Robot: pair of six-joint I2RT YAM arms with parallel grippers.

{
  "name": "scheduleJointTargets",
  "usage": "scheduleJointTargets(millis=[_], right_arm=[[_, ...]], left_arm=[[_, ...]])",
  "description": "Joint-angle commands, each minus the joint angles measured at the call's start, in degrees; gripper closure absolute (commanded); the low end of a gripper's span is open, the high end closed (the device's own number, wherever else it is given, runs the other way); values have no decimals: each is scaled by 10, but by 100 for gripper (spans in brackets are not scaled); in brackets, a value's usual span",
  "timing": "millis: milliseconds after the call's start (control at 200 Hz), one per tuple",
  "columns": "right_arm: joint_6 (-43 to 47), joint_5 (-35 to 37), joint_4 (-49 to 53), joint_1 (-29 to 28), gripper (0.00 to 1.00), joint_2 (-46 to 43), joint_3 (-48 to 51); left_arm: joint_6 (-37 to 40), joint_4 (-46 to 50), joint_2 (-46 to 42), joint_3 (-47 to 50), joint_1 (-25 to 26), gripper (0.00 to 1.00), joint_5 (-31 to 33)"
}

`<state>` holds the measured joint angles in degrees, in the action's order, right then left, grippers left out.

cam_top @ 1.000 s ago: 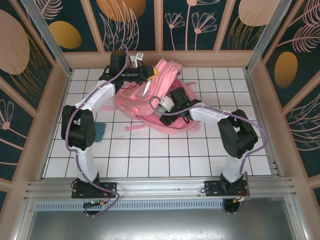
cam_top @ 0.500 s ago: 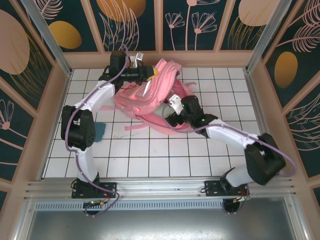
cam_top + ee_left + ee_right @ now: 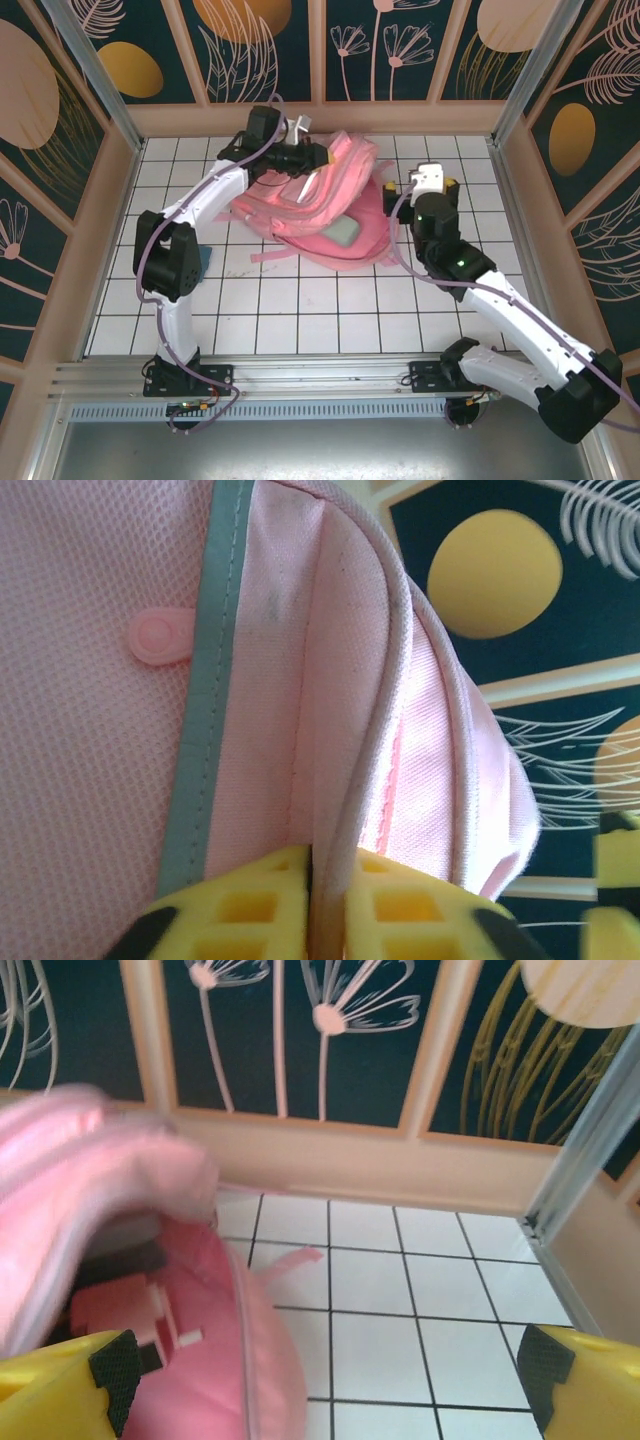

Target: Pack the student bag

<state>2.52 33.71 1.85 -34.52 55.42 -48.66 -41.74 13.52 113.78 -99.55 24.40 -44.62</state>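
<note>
**Left gripper** [image 3: 318,158]: your yellow fingers [image 3: 250,905] stand almost together, with a piped edge of the bag [image 3: 300,205] pinched between them.

**Right gripper** [image 3: 325,1375]: jaws spread as wide as they go, with nothing between them (white tiles below). It hangs just right of the bag, apart from it.

**Bag**: lies at the back middle of the table [image 3: 300,300], its far end up at your left gripper, close to the back wall [image 3: 400,115]. A pale flat thing [image 3: 345,232] sits at its near side (too blurred to name).
</note>
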Motion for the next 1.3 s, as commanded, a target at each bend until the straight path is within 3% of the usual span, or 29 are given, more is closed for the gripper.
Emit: scheduleJointTargets(millis=[0, 95, 160, 310, 515, 696, 916, 1136, 1296], right_arm=[[-99, -110, 14, 58, 1, -38, 4], [-206, -330, 9, 170, 1, -43, 9], [-216, -415, 24, 185, 1, -16, -8], [-204, -379, 41, 85, 1, 25, -27], [-235, -373, 64, 18, 1, 87, -24], [-235, -389, 49, -12, 1, 111, 6], [-229, -434, 36, -47, 2, 149, 23], [-219, -473, 5, -137, 2, 234, -7], [-220, -506, 0, -195, 2, 355, -84]], left_arm=[[41, 43, -3, -4, 11, 72, 39], [48, 47, -28, 34, 12, 58, 65], [62, 69, -53, 51, 12, 46, 106], [72, 123, -130, 111, -8, 22, 255], [-27, 76, -252, 301, -179, 15, 332], [-26, 81, -276, 382, -242, 3, 515], [-3, 65, -201, 403, -268, 2, 543], [31, 75, -179, 424, -268, 2, 592], [28, 65, -177, 463, -268, 3, 554]])
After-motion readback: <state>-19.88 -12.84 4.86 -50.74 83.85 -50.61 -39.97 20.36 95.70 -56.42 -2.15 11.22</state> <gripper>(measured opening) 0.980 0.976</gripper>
